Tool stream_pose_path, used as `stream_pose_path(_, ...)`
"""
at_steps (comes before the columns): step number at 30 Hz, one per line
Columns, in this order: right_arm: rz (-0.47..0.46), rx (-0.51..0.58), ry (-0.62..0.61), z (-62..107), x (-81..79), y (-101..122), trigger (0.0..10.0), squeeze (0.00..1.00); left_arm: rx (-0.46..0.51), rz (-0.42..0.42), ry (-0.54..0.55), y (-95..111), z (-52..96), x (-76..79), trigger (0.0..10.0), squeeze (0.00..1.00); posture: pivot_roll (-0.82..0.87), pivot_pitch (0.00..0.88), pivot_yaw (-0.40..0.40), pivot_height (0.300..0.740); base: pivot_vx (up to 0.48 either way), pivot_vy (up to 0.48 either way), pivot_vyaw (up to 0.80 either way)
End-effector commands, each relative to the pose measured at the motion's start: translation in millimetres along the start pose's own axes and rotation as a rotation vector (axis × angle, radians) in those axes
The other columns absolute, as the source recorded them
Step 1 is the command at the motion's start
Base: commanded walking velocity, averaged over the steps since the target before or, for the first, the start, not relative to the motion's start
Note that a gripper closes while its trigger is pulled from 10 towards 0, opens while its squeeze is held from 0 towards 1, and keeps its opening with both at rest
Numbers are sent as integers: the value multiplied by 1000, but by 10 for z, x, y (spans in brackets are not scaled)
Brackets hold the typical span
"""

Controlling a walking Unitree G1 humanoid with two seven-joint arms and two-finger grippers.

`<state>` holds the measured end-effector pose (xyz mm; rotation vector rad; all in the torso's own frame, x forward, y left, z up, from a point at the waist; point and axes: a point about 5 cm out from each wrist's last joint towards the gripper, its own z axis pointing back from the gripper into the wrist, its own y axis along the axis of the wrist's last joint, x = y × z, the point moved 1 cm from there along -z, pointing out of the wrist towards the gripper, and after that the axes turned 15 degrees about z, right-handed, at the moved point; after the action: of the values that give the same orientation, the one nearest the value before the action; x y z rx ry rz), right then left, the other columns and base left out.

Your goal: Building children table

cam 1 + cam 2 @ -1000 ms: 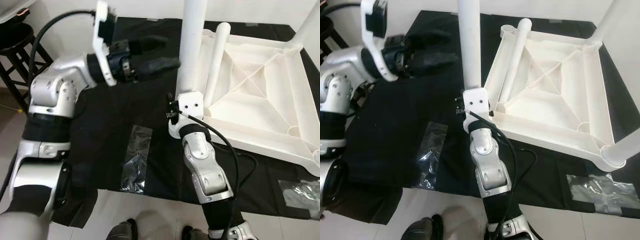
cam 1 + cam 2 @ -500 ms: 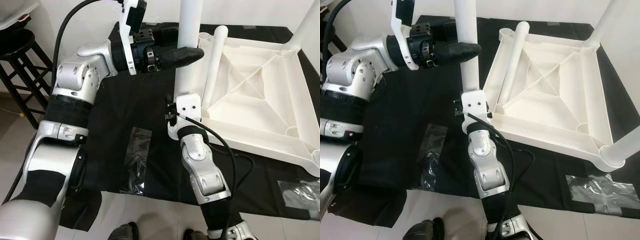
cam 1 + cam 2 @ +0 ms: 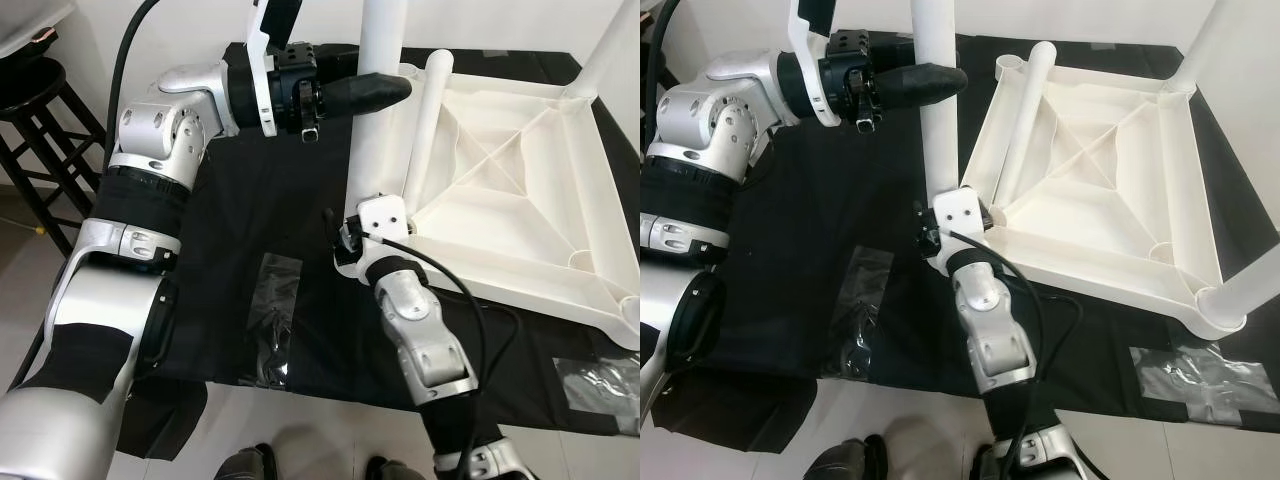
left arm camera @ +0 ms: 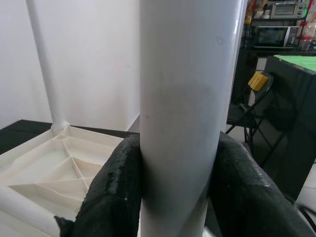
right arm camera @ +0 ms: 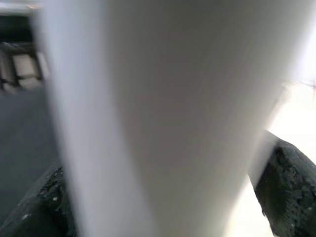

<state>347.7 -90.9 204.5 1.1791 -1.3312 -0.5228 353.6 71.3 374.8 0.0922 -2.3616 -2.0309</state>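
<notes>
A white table top (image 3: pixel 1110 190) is laid upside down on a black mat (image 3: pixel 240 220), and everything else is placed from it. At its near-left corner a white leg (image 3: pixel 938 100) is held upright. The leg is clamped high up by the left gripper (image 3: pixel 385 88), whose black fingers (image 4: pixel 116 192) are seen in the left wrist view pressed against both sides of the tube. Lower down, just above the corner, the same leg is between the open fingers of the right gripper (image 5: pixel 163 197), with a dark finger (image 5: pixel 284 182) seen at each side of the tube in the blurred right wrist view. A second leg (image 3: pixel 1025 105) is laid loose inside the top along its left edge. Two more legs are stood up at the far-right corner (image 3: pixel 1200 40) and the near-right corner (image 3: pixel 1250 290). A clear plastic bag (image 3: pixel 860 310) is left on the mat to the left of the top, and another (image 3: pixel 1200 370) beyond its near-right corner. A dark stool (image 3: pixel 35 120) is seen further left, off the mat.
</notes>
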Motion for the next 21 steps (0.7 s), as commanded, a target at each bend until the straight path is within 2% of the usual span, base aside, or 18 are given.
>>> stream_pose_path(1,-1,153,65,-76,146,279,10000,1000,-43,22,-41,-75,-28,15,0,0,75,170,22,740,0,0,0)
stream_pose_path(2,12,212,166,-99,237,385,10000,1000,-45,24,-44,-78,-28,15,0,0,75,170,21,740,0,0,0)
stream_pose_path(3,38,241,236,-113,303,445,10000,949,-47,25,-46,-80,-29,12,0,0,75,170,20,740,0,0,0)
stream_pose_path(4,62,270,342,-110,339,488,10000,243,-48,26,-50,-83,-31,14,0,0,73,170,21,740,0,0,0)
stream_pose_path(7,77,286,409,-102,357,511,10000,243,-50,26,-52,-85,-32,15,0,0,73,170,21,740,0,0,0)
stream_pose_path(8,103,310,510,-96,388,529,10000,0,-51,26,-55,-91,-36,16,0,0,75,170,22,740,0,0,0)
stream_pose_path(9,90,324,612,-94,427,532,10000,0,-53,26,-59,-100,-42,19,0,0,75,171,22,740,0,0,0)
stream_pose_path(10,90,324,612,-94,427,532,10000,0,-53,26,-59,-100,-42,19,0,0,75,171,22,740,0,0,0)
stream_pose_path(11,81,323,683,-112,477,516,10000,0,-55,27,-65,-107,-49,26,0,0,78,171,23,740,0,0,0)
stream_pose_path(16,62,324,736,-134,522,503,10000,0,-59,29,-72,-115,-55,32,0,0,80,171,24,740,0,0,0)
stream_pose_path(17,17,321,766,-167,553,488,10000,0,-63,30,-76,-122,-57,36,0,0,83,172,25,740,0,0,0)
stream_pose_path(19,17,321,766,-167,553,488,10000,0,-63,30,-76,-122,-57,36,0,0,83,172,25,740,0,0,0)
stream_pose_path(20,-8,310,785,-201,577,451,3333,0,-66,31,-82,-122,-61,41,0,0,89,173,26,740,0,0,0)
stream_pose_path(21,-8,310,785,-201,577,451,3333,0,-66,31,-82,-122,-61,41,0,0,89,173,26,740,0,0,0)
